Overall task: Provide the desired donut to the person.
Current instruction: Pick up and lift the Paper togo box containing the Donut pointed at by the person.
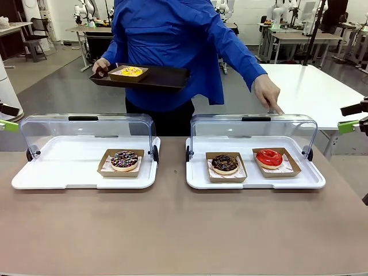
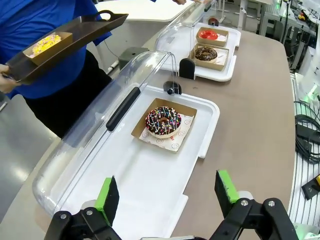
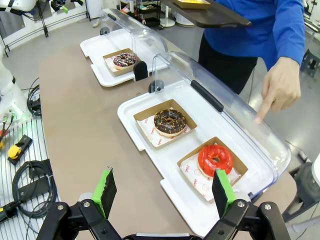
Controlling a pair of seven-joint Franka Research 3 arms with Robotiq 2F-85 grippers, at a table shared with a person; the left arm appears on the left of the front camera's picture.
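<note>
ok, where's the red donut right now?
Front view: the red donut sits in the right-hand display tray, just right of the chocolate donut and on the near side of the person's pointing hand.

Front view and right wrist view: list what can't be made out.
Front view: left gripper and right gripper, cut off by the side edges.
Front view: the person's pointing fingertip at the clear lid; contact unclear.
Right wrist view: print on the paper under the red donut, too small to read.
</note>
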